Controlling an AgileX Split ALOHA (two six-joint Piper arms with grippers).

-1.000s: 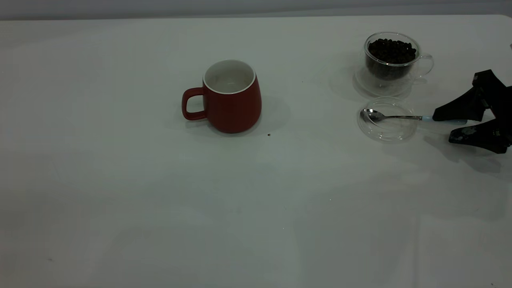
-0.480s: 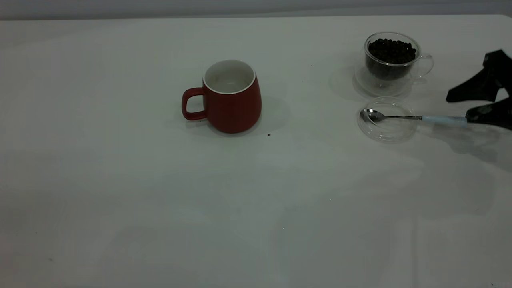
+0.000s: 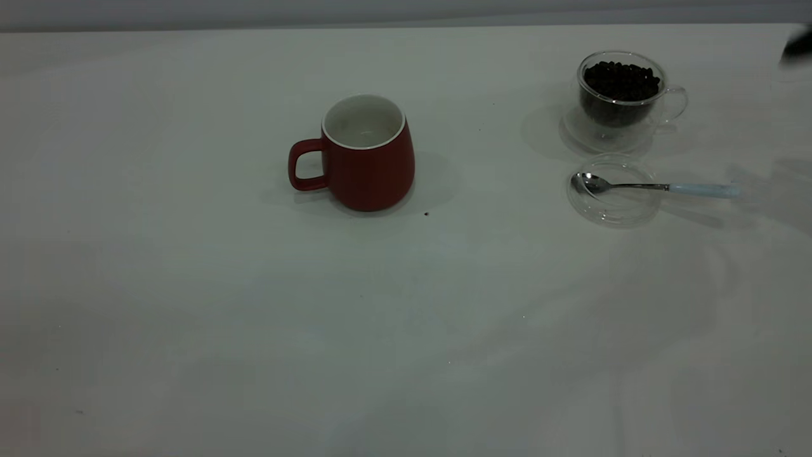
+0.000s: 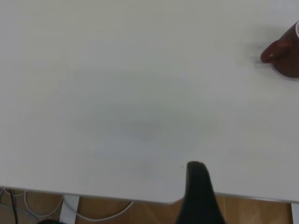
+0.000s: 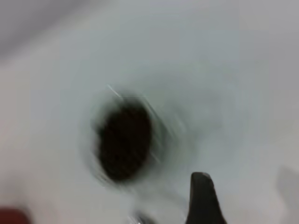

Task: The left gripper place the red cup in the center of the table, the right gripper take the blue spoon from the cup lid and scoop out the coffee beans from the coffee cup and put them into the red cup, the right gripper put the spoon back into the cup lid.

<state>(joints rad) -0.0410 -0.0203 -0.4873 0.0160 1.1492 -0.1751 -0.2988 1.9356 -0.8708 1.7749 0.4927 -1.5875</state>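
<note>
Right wrist view — coffee cup (image 5: 124, 142) motion-blurred, spoon (image 3: 656, 186) barely visible.

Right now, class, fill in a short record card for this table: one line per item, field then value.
red cup: upright near table centre, handle toward the left arm's side
coffee cup: clear glass, holds dark beans
cup lid: clear, flat, in front of the coffee cup
blue spoon: bowl on the lid, handle pointing to the right arm's side
right gripper: at the table's far right edge, holding nothing visible
</note>
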